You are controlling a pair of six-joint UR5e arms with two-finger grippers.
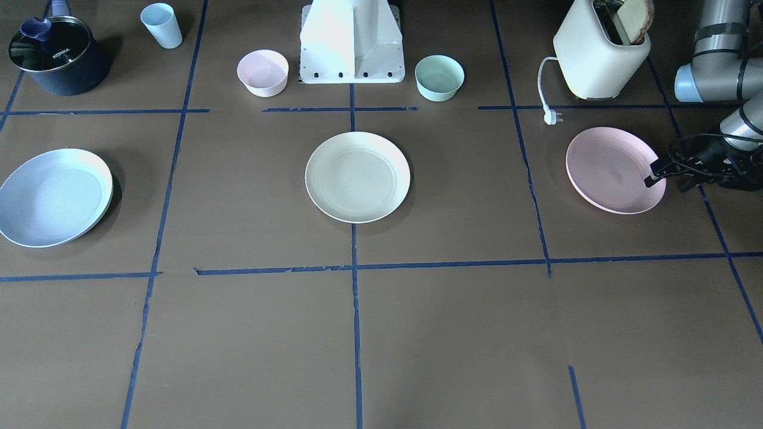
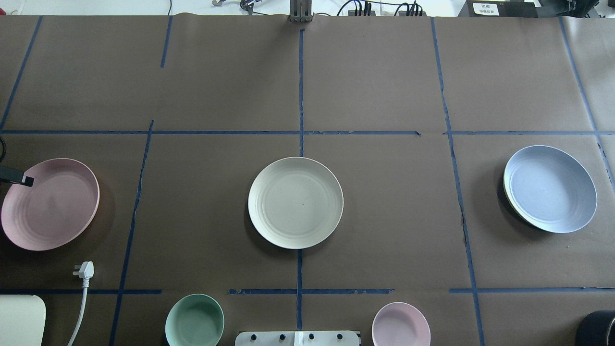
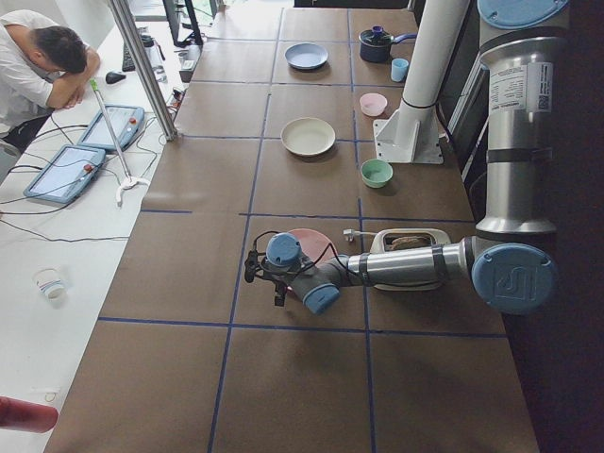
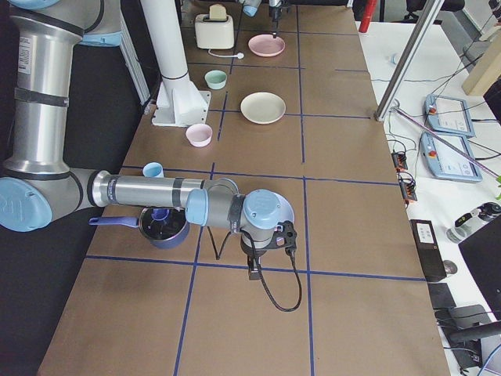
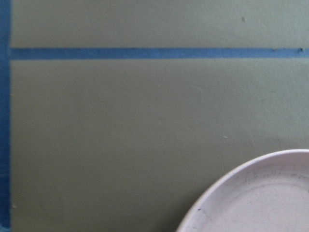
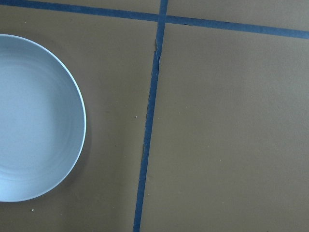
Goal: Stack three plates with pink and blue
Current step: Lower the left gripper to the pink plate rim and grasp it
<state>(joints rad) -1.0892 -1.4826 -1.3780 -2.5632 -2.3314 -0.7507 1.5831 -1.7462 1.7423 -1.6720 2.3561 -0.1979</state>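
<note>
The cream-white plate [image 1: 357,177] lies flat at the table's middle. The pale pink plate [image 1: 614,170] lies on my left side. It also shows in the overhead view [image 2: 49,204] and in the left wrist view [image 5: 260,198]. My left gripper [image 1: 656,176] reaches in low, one dark fingertip [image 2: 21,180] over the pink plate's outer rim. It is open. The light blue plate [image 1: 53,196] lies on my right side and shows in the right wrist view [image 6: 34,121]. My right gripper [image 4: 254,270] shows only in the exterior right view, beside the blue plate.
Along the robot's side stand a toaster [image 1: 599,53] with bread and a loose plug [image 1: 551,117], a mint-green bowl [image 1: 439,77], a small pink bowl [image 1: 262,72], a dark pot [image 1: 56,56] and a blue cup [image 1: 162,25]. The robot's base [image 1: 351,47] stands between the bowls.
</note>
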